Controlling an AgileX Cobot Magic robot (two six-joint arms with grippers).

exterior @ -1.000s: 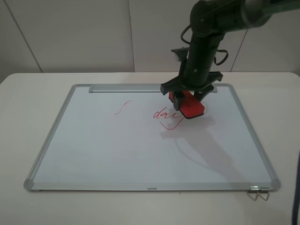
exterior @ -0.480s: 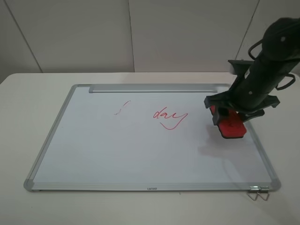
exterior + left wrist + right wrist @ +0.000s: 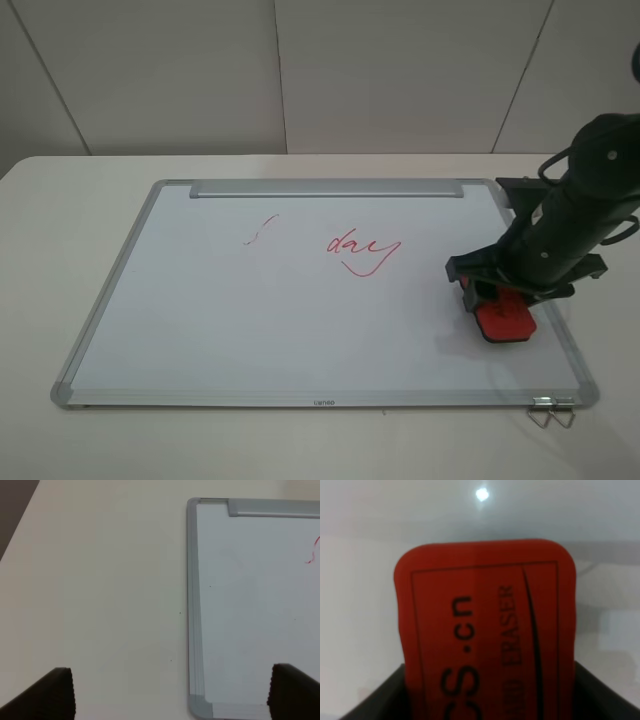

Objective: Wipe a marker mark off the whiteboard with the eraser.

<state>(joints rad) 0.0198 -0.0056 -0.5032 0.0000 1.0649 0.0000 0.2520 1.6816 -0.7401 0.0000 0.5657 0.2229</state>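
The right gripper (image 3: pixel 505 300) is clenched on the eraser (image 3: pixel 505 319), jaws pressing its two long sides; its dark arm slants down from the right edge to the whiteboard's (image 3: pixel 300 320) near right part. The eraser's rear half is hidden under the gripper, and its lettering is cut off in the right wrist view. The left gripper (image 3: pixel 170 695) hangs with jaws spread apart off to the left of the board, only its fingertips (image 3: pixel 57 690) showing. The marker mark (image 3: pixel 258 232), a small red squiggle, lies well to the left of the eraser, beyond the red word "day" (image 3: pixel 362 247).
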